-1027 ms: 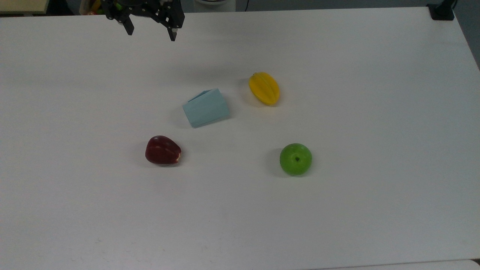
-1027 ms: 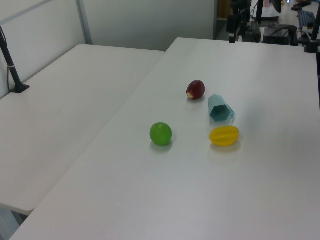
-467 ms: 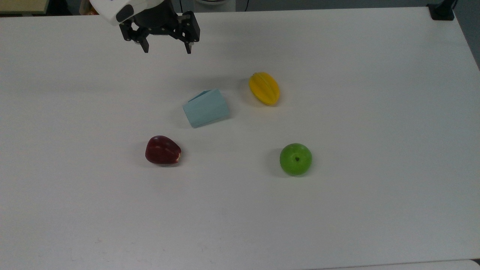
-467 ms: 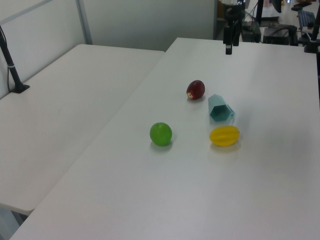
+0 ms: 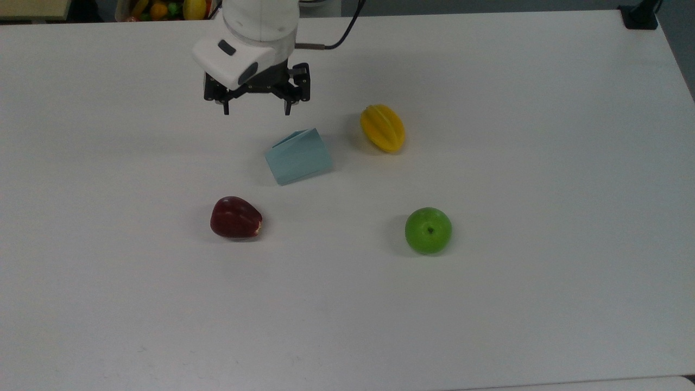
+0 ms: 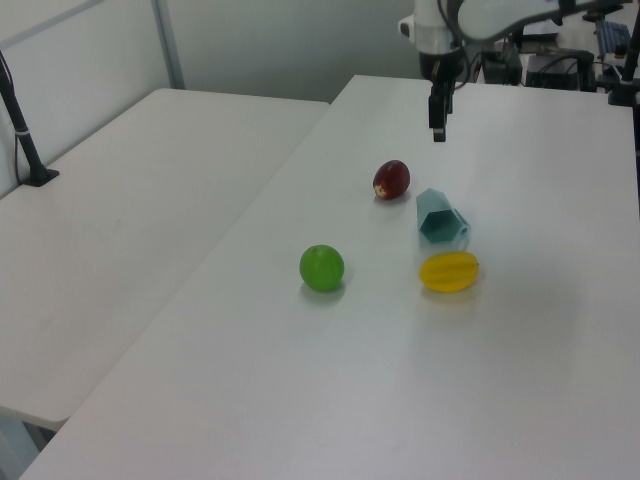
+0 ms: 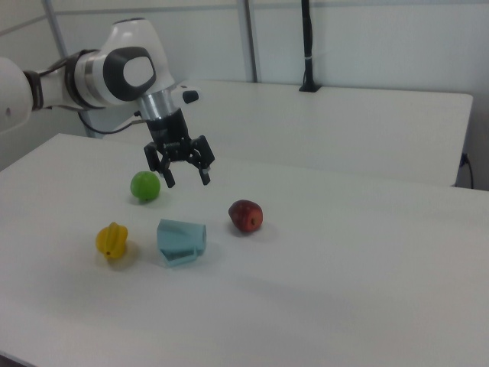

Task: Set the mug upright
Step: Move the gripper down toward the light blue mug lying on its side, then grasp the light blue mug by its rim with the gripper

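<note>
Top view: my pincer (image 5: 256, 111) has come down from the upper edge toward frame centre, jaws wide apart and empty, just above the mug (image 5: 298, 156) lying on its side; the approach is still under way

Left view: mug (image 6: 441, 217) sits between red fruit (image 6: 391, 179) and yellow fruit (image 6: 449, 271)

Right view: open bench (image 7: 344, 290) toward the lower right

White arm (image 5: 260, 21), black pincer (image 5: 256, 111), seemingly screw-studded.
</note>
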You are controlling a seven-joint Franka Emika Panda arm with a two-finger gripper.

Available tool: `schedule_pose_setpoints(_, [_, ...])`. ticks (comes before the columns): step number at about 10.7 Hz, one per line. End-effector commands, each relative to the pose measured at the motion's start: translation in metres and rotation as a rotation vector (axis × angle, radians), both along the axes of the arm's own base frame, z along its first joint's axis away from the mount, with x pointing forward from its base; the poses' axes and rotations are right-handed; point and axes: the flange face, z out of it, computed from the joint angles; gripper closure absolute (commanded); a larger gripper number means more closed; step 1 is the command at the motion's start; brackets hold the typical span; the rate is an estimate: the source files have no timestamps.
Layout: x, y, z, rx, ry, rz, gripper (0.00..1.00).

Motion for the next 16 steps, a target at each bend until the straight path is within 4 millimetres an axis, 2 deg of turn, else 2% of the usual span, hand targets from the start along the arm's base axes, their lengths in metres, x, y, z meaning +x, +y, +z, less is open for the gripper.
schedule_pose_setpoints(1, [-0.005, 0.031, -0.043, -0.137, -0.03, 0.146, 0.0])
schedule_pose_setpoints(2, [-0.004, 0.039, -0.055, -0.146, -0.02, 0.157, 0.0])
schedule_pose_setpoints(3, [-0.009, 0.059, -0.063, -0.149, 0.0, 0.191, 0.0])
schedule_pose_setpoints(4, [-0.019, 0.068, -0.075, -0.15, 0.03, 0.208, 0.0])
schedule_pose_setpoints(5, [-0.029, 0.089, -0.086, -0.154, 0.051, 0.245, 0.0])
schedule_pose_setpoints(7, [-0.043, 0.109, -0.109, -0.16, 0.095, 0.284, 0.0])
schedule_pose_setpoints(8, [-0.046, 0.115, -0.117, -0.166, 0.105, 0.299, 0.0])
schedule_pose_setpoints(11, [-0.042, 0.112, -0.134, -0.243, 0.119, 0.335, 0.0])
schedule_pose_setpoints(13, [-0.035, 0.11, -0.145, -0.296, 0.096, 0.34, 0.06])
schedule_pose_setpoints(14, [-0.032, 0.11, -0.148, -0.324, 0.049, 0.307, 0.16])
schedule_pose_setpoints(15, [-0.031, 0.111, -0.154, -0.353, 0.032, 0.288, 0.35])
schedule_pose_setpoints(16, [-0.031, 0.112, -0.153, -0.355, 0.027, 0.283, 0.63])
